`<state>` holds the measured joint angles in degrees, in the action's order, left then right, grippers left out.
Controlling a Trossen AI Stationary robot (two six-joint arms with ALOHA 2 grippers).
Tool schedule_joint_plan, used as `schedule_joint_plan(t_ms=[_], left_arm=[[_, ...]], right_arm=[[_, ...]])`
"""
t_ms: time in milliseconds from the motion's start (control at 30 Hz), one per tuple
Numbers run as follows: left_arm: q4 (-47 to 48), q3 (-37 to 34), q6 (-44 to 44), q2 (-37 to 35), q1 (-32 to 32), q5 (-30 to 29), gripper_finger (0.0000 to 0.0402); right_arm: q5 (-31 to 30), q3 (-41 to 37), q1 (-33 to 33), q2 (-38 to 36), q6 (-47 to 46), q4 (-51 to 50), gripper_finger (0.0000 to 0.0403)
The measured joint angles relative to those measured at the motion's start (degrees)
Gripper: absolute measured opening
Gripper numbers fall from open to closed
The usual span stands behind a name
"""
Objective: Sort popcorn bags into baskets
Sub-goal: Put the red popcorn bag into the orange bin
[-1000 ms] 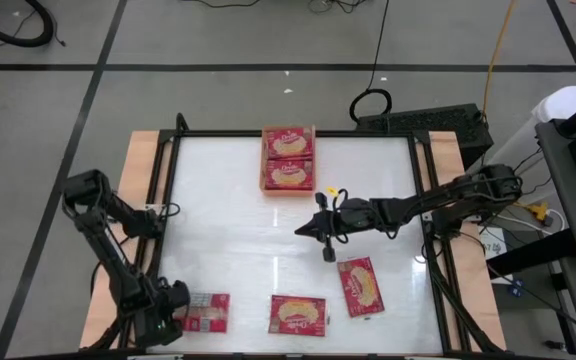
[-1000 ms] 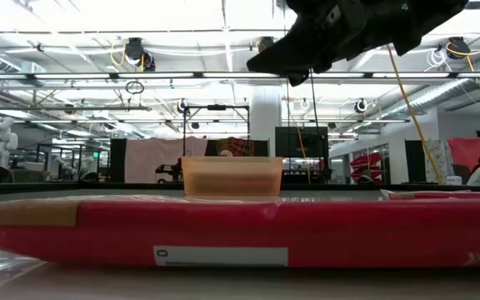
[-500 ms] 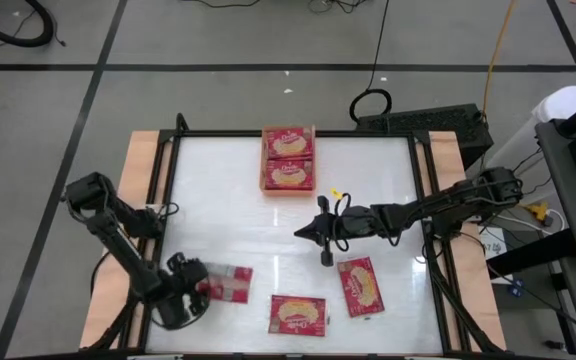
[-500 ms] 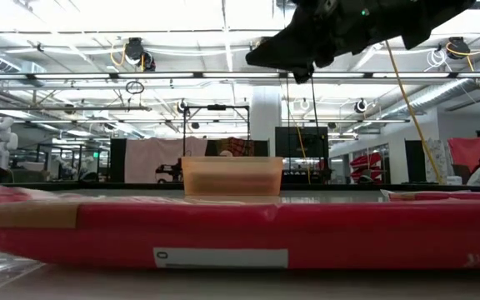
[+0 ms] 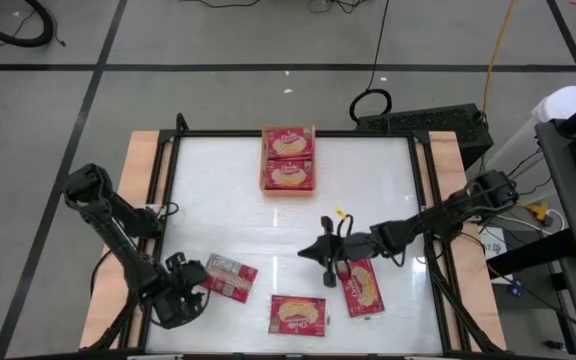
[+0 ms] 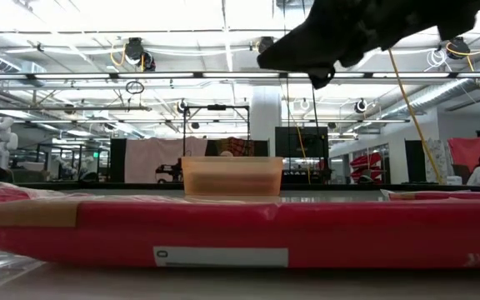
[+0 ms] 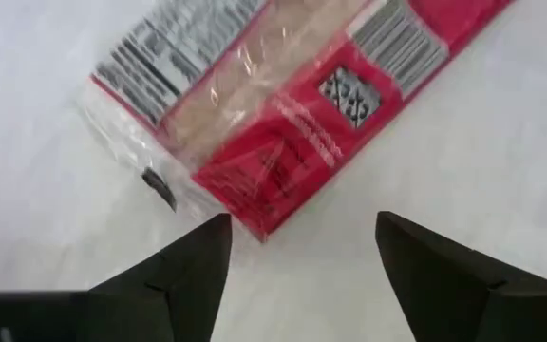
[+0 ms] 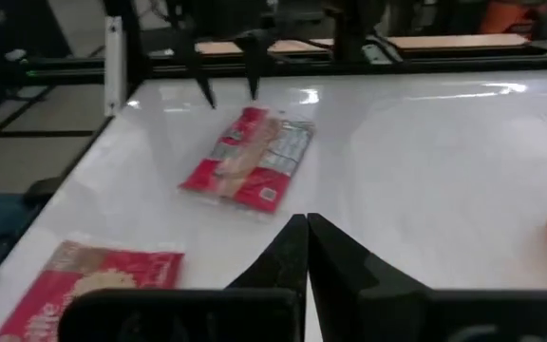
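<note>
One popcorn bag (image 5: 223,278) lies flat with its greyish barcode back up, near the table's near-left part. My left gripper (image 5: 186,290) stands open just left of it. In the left wrist view the open fingers (image 7: 302,228) frame the bag's corner (image 7: 254,228) without touching. Two more red bags lie face up near the near edge (image 5: 298,315) and right of centre (image 5: 361,286). My right gripper (image 5: 313,253) hovers shut above the table, left of that bag (image 8: 307,228). The orange tray (image 5: 264,160) sits at the far edge and holds two bags.
A black frame (image 5: 168,200) borders the white table, with wooden strips outside it. Bare table lies between the tray and the bags. In the low view a red bag (image 6: 248,237) fills the foreground, the tray (image 6: 232,177) stands behind it, and the right arm (image 6: 365,29) hangs overhead.
My left gripper has moved from the near-left corner toward the right and a little toward the far edge. The back-up bag has moved with it, away from the near edge, and turned slightly. My right gripper has moved toward the near edge, closer to the right-hand bag.
</note>
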<state>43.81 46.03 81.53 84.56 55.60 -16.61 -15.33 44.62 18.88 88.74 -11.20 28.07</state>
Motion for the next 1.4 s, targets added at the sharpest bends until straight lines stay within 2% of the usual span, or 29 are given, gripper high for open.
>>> schedule_joint_plan(t_ms=[133,267,367,500,767,800,900,1067,1233,1400], left_arm=[[-0.1,-0.94,-0.27,1.68,0.41,-3.01,0.0295],[-2.39,-2.55,-1.36,5.68,-0.18,-2.16,0.0325],[-4.04,-2.86,-2.91,7.6,-0.94,-0.5,0.0322],[-5.13,-2.41,-3.2,7.94,-2.39,0.94,0.0262],[-4.61,-2.16,-10.06,2.45,-6.78,2.93,0.0035],[-4.72,-2.15,-10.9,1.38,-7.54,2.82,0.0019],[-4.52,-2.11,-14.78,-2.25,-9.74,2.2,0.0012],[-4.47,-2.06,-20.38,-8.47,-13.42,0.78,0.0004],[-4.54,-2.0,-22.38,-14.94,-16.88,-0.54,0.0003],[-4.52,-2.0,-25.93,-20.88,-19.2,-3.08,0.0002]], right_arm=[[-1.46,0.0,2.49,0.73,-0.19,1.34,0.0004],[-1.52,0.0,4.31,2.04,-1.51,1.4,0.0004],[-1.58,0.0,5.24,3.1,-1.64,2.35,0.0004],[-4.03,0.0,5.76,5.56,-1.36,6.41,0.0004],[-4.16,0.01,5.84,11.75,0.58,17.92,0.0004],[-4.26,0.18,5.95,12.38,0.62,18.35,0.0004],[-5.42,2.14,6.56,14.5,2.02,18.36,0.0005],[-7.18,9.04,7.66,18.74,12.98,17.24,0.0033],[-9.22,17.3,7.18,23.14,24.2,8.67,0.0096],[-14.47,19.58,6.47,25.72,28.5,6.24,0.0168]])
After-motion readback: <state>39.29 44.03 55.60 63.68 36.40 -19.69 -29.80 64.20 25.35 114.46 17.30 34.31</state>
